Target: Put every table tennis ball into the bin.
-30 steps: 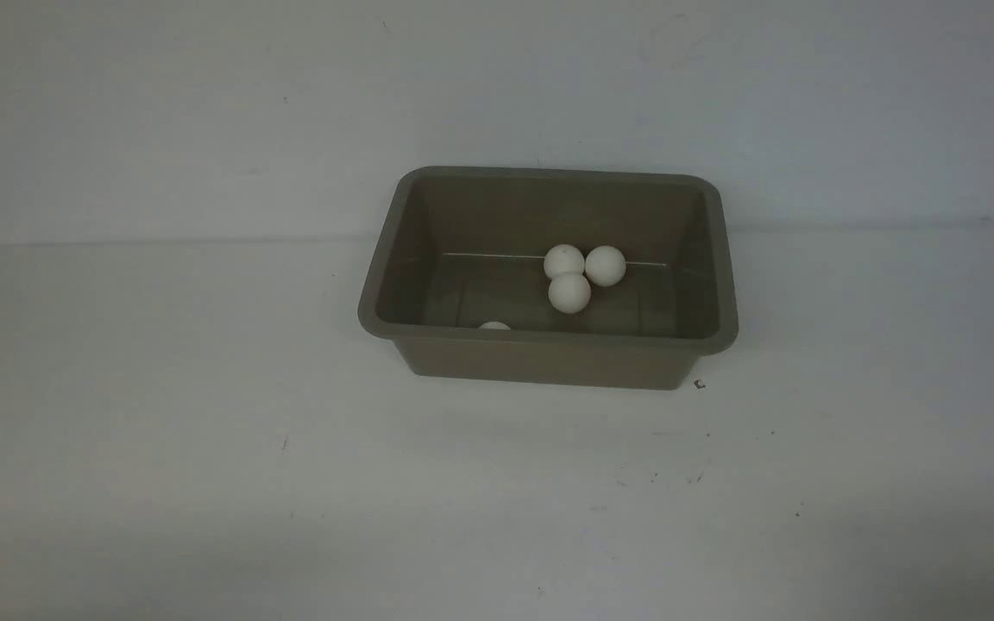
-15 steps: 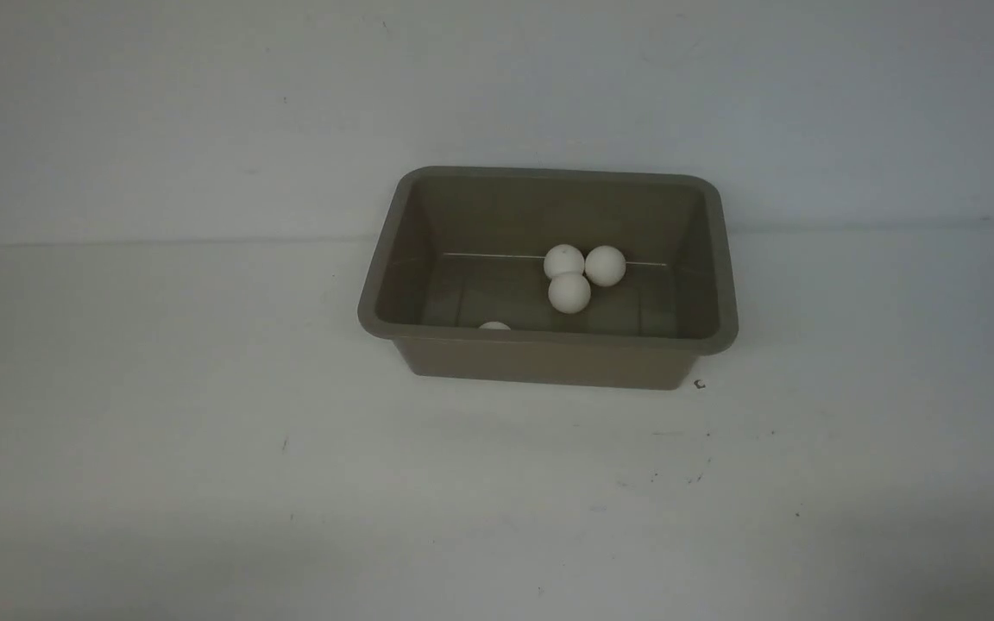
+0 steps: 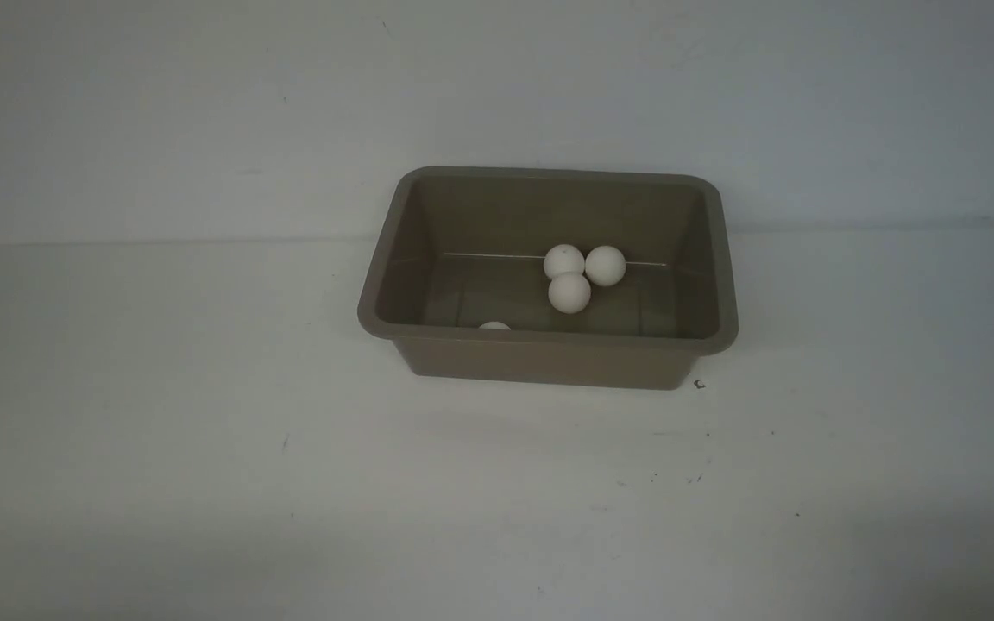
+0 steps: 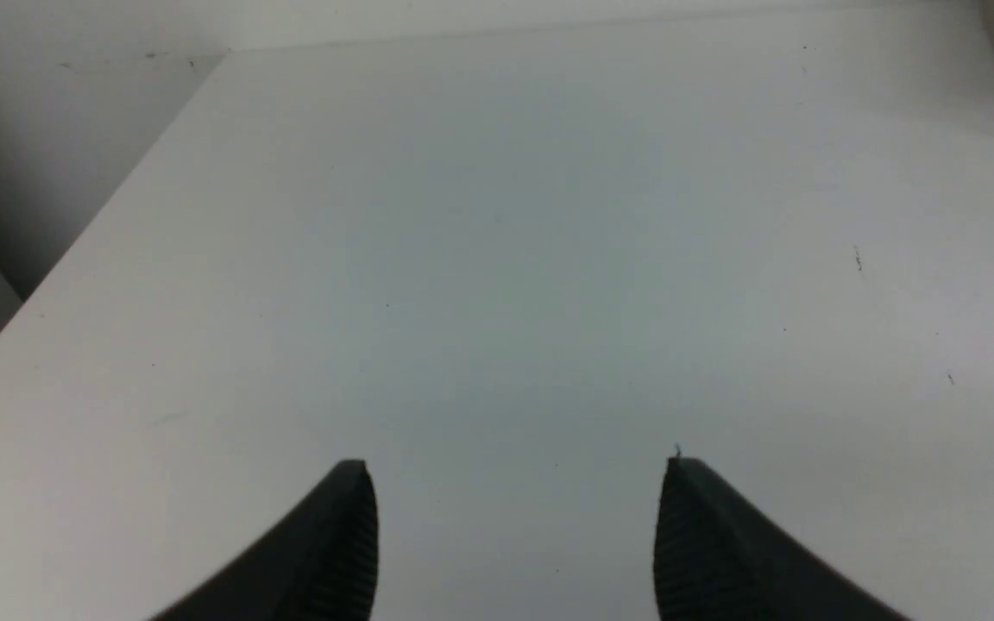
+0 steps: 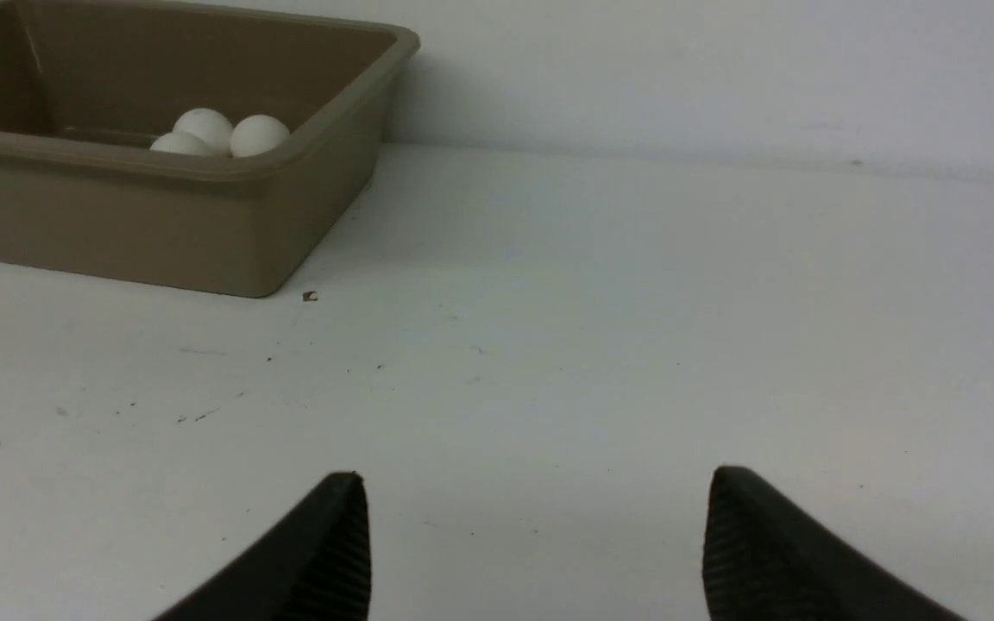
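The left hand [image 4: 514, 535] hangs over bare worktop [image 4: 497, 259] with its two dark fingers well apart and nothing between them. The right hand [image 5: 536, 543] is the same: fingers spread wide, empty, held low over the white surface with the bin [image 5: 204, 216] off ahead of it. Neither hand is near a ball.

Out from there, the bin [image 3: 549, 362] sits towards the back of the worktop [image 3: 204, 431], close to the wall. Inside it I can see three balls [image 3: 569, 292] bunched together and touching near the far wall, and a fourth ball [image 3: 494, 326] tucked against the near wall, only its top showing over the rim. I see none left out on the surface (though the views don't cover every corner), so the job looks finished or very nearly so.

If another one turns up, I'd expect it to be very light, hard and smooth, quick to roll or squirt out of a pinch. Best to take it across its widest part with the ribbed pads, gently, and let go low inside the bin so it doesn't bounce out.
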Controlling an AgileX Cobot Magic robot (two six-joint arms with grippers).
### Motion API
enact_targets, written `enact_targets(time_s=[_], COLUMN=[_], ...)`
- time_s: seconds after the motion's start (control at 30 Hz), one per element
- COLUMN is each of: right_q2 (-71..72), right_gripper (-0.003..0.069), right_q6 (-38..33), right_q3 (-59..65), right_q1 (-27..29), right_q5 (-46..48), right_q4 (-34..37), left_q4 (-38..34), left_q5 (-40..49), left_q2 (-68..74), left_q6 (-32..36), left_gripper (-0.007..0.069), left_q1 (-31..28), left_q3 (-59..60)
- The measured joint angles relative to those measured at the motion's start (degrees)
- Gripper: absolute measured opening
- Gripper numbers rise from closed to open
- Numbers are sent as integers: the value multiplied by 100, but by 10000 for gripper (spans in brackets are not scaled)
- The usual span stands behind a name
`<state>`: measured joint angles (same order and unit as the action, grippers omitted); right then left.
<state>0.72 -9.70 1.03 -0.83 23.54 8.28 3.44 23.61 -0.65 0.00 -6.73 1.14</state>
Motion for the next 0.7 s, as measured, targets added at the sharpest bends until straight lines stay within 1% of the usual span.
enact_targets(time_s=[0.37,0.53,0.7], right_q2=[0,0,0], right_gripper=[472,472,472], right_q6=[799,849,649], right_q3=[0,0,0], right_q1=[0,0,0], right_q5=[-23,-28,-28], right_q4=[-589,-643,-658], left_q4=[0,0,0], left_q5=[0,0,0], left_q2=[0,0,0], left_q6=[0,0,0], left_gripper=[394,394,394], left_q1=[0,0,0], left_q3=[0,0,0])
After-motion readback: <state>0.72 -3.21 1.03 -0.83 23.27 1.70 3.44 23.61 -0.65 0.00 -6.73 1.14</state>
